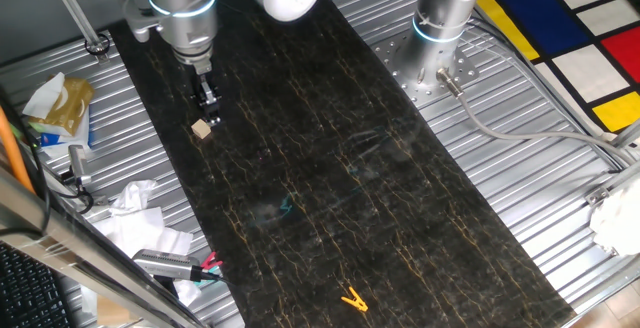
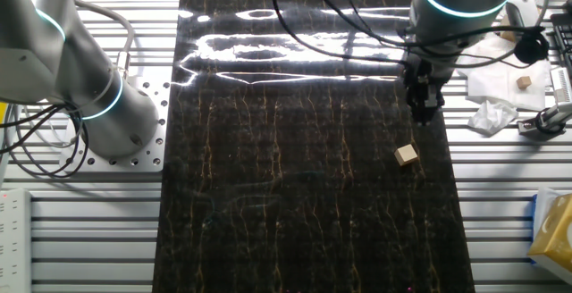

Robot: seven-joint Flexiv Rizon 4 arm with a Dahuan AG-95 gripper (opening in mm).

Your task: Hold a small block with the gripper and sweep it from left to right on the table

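The small block (image 1: 203,128), a pale tan wooden cube, lies on the black gold-veined table (image 1: 330,168) near its left edge. My gripper (image 1: 208,114) hangs well above and slightly behind it, fingers pointing down, a narrow gap between them and nothing held. In the other fixed view the block (image 2: 407,155) sits near the right edge of the table (image 2: 295,195), apart from the gripper (image 2: 425,114), which is above and a little beyond it.
A yellow clip (image 1: 352,299) lies at the near end of the tabletop. My silver arm's base (image 1: 440,28) stands on the ribbed metal at the right. Crumpled paper, a packet and tools (image 1: 140,218) clutter the left rim.
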